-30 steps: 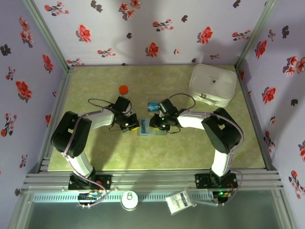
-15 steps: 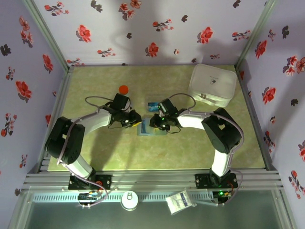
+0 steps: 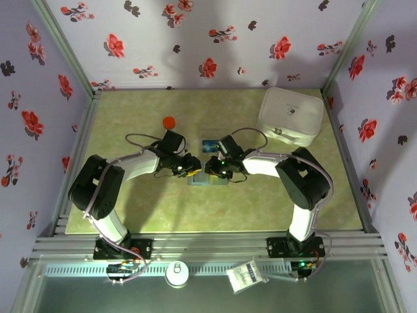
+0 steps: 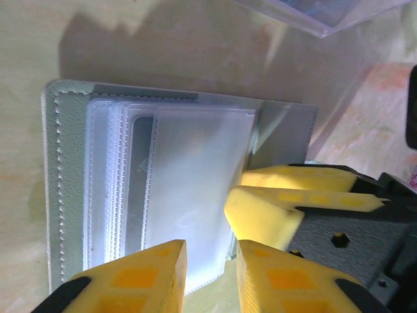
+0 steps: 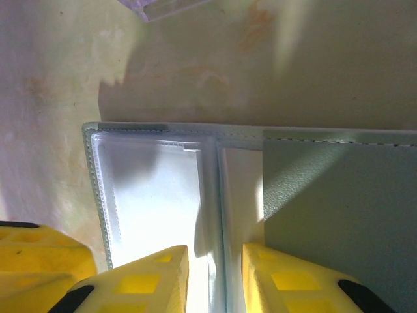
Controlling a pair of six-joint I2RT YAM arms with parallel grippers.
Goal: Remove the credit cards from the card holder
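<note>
Lying open, the card holder (image 5: 339,215) sits under both jaws.

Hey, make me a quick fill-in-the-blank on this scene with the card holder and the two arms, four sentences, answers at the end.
1. The card holder lies ___ on the table, clear sleeves showing.
2. The fingers of the left pincer are coloured ___.
3. The white lidded container stands at the table's far ___ corner.
4. The orange cap sits beyond the ___ arm.
Missing words: open; yellow; right; left.
</note>
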